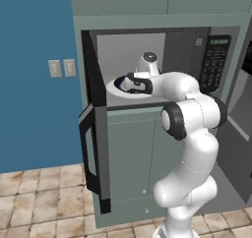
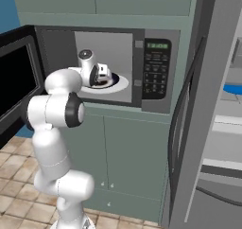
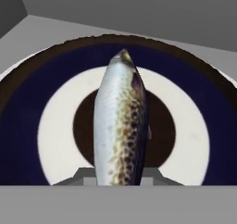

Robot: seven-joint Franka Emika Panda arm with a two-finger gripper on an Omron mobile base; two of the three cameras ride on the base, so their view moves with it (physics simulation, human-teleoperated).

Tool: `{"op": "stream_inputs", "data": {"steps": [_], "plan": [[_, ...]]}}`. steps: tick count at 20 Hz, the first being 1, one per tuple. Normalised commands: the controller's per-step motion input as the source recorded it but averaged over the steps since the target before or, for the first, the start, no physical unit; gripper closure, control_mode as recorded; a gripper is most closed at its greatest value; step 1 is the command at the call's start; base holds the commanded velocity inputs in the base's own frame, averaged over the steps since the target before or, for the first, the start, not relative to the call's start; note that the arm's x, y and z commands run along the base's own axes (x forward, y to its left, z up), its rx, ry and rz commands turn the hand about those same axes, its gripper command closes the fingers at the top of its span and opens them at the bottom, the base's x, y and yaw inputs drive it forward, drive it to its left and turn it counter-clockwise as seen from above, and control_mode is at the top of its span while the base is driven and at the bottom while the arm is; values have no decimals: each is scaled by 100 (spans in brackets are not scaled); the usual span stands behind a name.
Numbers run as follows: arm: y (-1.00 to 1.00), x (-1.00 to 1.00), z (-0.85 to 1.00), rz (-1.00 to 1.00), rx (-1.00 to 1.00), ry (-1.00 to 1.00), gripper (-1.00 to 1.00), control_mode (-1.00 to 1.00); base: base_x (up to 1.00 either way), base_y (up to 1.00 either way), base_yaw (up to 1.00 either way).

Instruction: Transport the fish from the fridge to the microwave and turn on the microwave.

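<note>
Fish (image 3: 121, 126), silvery and brown-speckled, sits pinched in my closed claw (image 1: 129, 83) above the white, navy and brown ringed plate (image 3: 55, 126) inside the open grey microwave (image 1: 216, 60).

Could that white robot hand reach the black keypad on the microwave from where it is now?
Probably yes. The hand is inside the open grey microwave, shut on the silvery speckled fish over the round plate. The black keypad sits just beside the opening with nothing in front, though the hand must back out first.
</note>
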Motion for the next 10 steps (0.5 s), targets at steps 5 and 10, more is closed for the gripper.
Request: {"op": "stream_inputs", "data": {"steps": [5,10], "plan": [[0,6,-7,1,0,0,100,-100,0,0,0],[0,8,-6,2,0,0,100,-100,0,0,0]]}}
